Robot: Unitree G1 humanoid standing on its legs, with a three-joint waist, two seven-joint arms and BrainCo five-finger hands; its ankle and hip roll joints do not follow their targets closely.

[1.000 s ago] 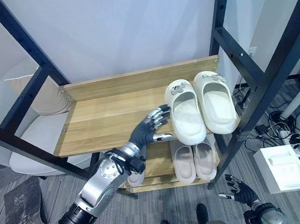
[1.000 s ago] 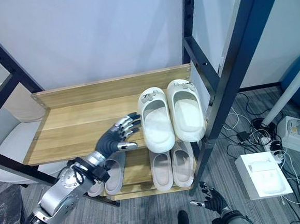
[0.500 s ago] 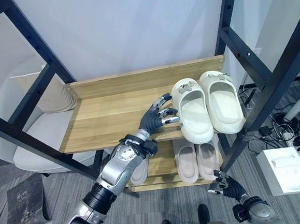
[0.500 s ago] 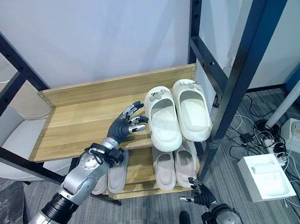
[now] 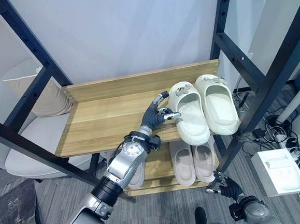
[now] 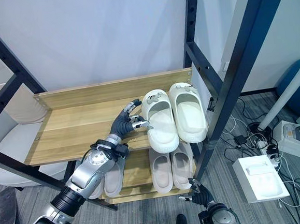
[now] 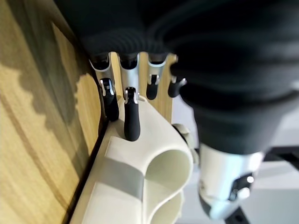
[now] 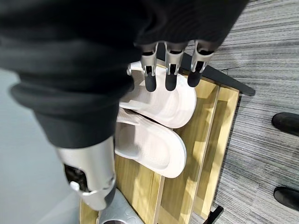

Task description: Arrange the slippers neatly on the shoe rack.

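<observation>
On the upper shelf of the shoe rack, toward its right end, a pair of cream slippers sits side by side with toes pointing to the far edge. The left slipper lies a little askew, its heel hanging past the near edge of the board; the right slipper sits straighter just beside it, the two touching along their sides.

The left hand reaches across the shelf, its fingers straight and loosely spread, with the tips resting against the left side wall of the left slipper near its toe strap. Nothing is curled round the slipper; this reads as a push or nudge, not a grasp. The right hand hangs well above the floor, fingers relaxed and apart, holding nothing.

On the lower shelf, another pale pair lies under the cream ones.

The slippers look like moulded foam: light, springy and thick-walled, likely to slide easily on the smooth wood. A sideways push at the wall should turn one readily, though the overhanging heel could tip it off. For lifting, the strap over the toe seems the best hold.
</observation>
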